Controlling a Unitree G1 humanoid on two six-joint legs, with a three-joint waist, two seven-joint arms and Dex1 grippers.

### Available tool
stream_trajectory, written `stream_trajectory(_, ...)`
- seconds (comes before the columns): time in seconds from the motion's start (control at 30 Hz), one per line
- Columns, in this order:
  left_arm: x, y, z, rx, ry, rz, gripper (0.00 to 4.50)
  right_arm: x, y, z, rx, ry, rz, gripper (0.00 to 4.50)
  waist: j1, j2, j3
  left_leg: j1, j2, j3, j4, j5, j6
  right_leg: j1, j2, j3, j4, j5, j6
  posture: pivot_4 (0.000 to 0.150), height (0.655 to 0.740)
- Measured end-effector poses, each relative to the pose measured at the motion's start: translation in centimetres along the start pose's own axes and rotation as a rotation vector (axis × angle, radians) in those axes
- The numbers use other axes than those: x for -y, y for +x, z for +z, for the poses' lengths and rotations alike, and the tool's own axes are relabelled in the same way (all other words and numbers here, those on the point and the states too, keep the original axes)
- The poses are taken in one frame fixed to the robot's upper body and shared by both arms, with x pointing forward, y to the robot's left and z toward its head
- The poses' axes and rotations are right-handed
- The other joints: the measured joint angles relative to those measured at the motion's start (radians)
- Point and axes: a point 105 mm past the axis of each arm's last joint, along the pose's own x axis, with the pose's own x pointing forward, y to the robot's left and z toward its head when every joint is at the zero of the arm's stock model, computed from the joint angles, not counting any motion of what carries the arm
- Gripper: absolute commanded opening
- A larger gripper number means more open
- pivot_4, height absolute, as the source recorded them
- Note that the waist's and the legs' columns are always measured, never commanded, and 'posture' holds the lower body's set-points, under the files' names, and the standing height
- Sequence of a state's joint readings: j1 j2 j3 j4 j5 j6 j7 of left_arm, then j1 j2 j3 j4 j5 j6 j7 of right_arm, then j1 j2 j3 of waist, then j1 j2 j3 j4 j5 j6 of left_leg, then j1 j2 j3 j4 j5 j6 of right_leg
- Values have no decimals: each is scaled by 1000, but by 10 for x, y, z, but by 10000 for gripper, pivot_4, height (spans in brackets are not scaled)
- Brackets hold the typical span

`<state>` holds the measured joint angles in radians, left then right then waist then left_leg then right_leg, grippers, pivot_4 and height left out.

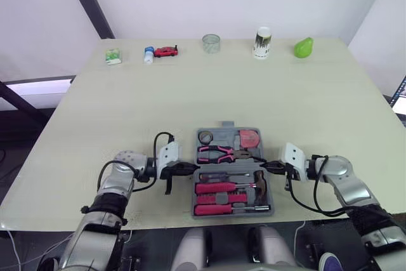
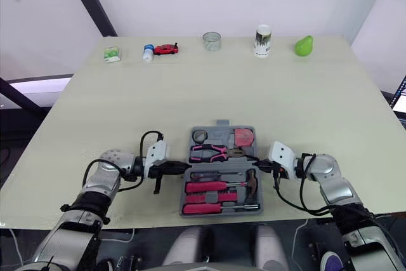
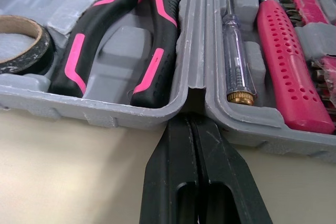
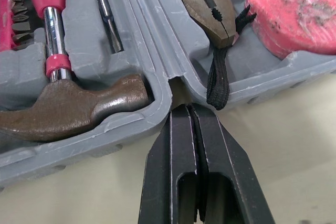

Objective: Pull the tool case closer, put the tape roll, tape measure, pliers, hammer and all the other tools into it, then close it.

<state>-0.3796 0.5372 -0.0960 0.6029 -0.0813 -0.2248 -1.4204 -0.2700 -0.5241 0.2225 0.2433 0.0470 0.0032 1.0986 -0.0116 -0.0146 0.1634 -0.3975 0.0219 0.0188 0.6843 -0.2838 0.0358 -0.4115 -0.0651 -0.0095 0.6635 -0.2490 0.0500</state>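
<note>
Touching tool case [image 1: 227, 132] hinge ends | left gripper [image 1: 193, 169] clenched | right gripper [image 1: 264, 166] clenched | case near table [image 1: 254, 93] edge

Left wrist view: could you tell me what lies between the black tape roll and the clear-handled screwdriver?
The pink-and-black pliers, then the grey plastic case's hinge ridge, lie between the black tape roll and the clear-handled screwdriver in the left wrist view.

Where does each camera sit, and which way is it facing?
Left, right eye views: head, looking forward and down; both arms, left gripper and right gripper flanking the open tool case.
Left wrist view: that wrist, facing the case's hinge notch; shut fingers, tape roll.
Right wrist view: that wrist, facing the opposite notch; shut fingers, hammer, tape measure.
Wrist views share the pliers.
</note>
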Motion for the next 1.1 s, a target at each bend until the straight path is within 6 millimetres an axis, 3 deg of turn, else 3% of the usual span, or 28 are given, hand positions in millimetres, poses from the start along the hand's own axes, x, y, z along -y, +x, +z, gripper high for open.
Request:
stream_trajectory(0.4,13,-6,-2,-30,-28,-20,478,-17,0,-1,-15,25,30,0,0,0,0,0,0,0,0,0,0,0,0,0,0,0,0,1500,7400)
stream_trajectory(1.1,-1,-3,1,-16,-31,62,478,-7,4,0,6,-5,-24,0,0,0,0,1,0,0,1,0,0,1,1,0,1,0,0,1500,7400)
